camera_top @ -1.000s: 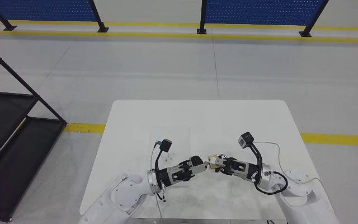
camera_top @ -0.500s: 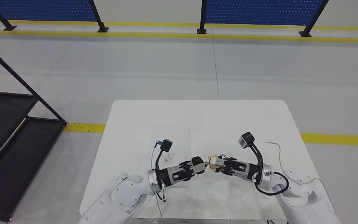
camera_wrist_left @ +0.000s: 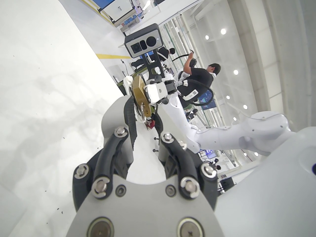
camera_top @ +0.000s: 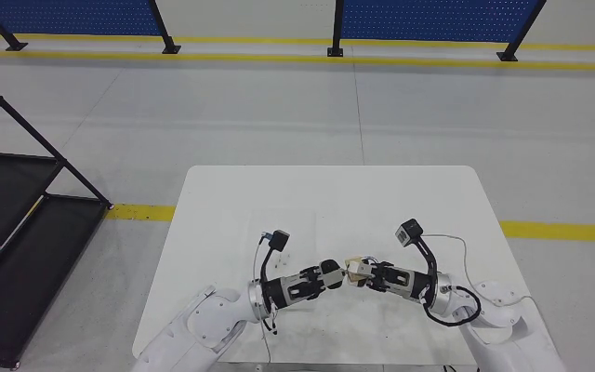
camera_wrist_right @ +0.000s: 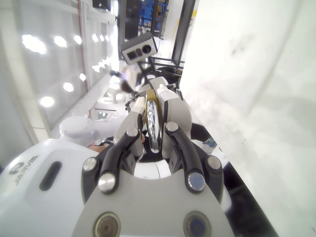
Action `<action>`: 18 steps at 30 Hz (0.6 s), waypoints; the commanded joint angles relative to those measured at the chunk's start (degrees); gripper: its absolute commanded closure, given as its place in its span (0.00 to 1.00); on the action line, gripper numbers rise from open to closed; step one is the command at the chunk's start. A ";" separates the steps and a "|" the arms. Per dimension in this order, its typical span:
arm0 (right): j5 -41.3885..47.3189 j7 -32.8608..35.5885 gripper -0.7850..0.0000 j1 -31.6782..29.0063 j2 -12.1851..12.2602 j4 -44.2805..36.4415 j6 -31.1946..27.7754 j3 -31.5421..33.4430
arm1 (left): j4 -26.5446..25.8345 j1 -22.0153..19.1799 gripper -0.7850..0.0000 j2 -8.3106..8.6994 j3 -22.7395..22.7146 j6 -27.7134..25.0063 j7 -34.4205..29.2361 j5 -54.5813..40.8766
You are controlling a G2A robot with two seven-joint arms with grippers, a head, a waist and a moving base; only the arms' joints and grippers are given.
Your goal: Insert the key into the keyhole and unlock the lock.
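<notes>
Where the black rack (camera_top: 42, 228) stands on the floor at the far left, the white table (camera_top: 279, 205) begins just beside it, and both arms meet above the table's surface, slightly right of its middle.

The left gripper (camera_wrist_left: 143, 111) comes in from the left, its black-padded fingers still part open around the silver key (camera_wrist_left: 142, 107). The key's head sits between the pads, and its blade points away from the wrist toward the lock. The key meets the end face of the brass padlock (camera_wrist_left: 138, 90), which is held in the air off the table surface. How deep the blade sits in the keyhole cannot be told.

To the right, the right gripper (camera_wrist_right: 151, 114) faces the left one, its white fingers clamped on the flat sides of the padlock body. The chrome shackle (camera_wrist_right: 154, 139) points back toward the right wrist, lying between the finger links. The two grippers are almost touching, with only the padlock and key between them.
</notes>
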 commanded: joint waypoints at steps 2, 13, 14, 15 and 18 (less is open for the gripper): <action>-0.01 0.00 1.00 0.02 0.06 -0.06 0.02 -0.03 | 0.04 -0.18 0.84 -0.02 0.15 0.23 -0.15 -0.10; -0.07 -0.35 1.00 0.05 0.26 0.15 -0.04 -0.22 | -0.39 -0.49 1.00 0.08 -0.08 -0.35 0.05 2.41; -0.08 -0.38 1.00 0.06 0.28 0.18 -0.06 -0.25 | -0.57 -0.41 1.00 0.12 -0.26 -0.51 0.33 3.40; -0.07 -0.41 1.00 0.07 0.29 0.20 -0.09 -0.29 | -0.82 -0.35 1.00 0.17 -0.48 -0.66 0.71 4.75; -0.24 -0.49 1.00 0.11 0.34 0.26 -0.18 -0.41 | -1.62 0.08 1.00 0.28 -0.86 -0.97 1.98 8.97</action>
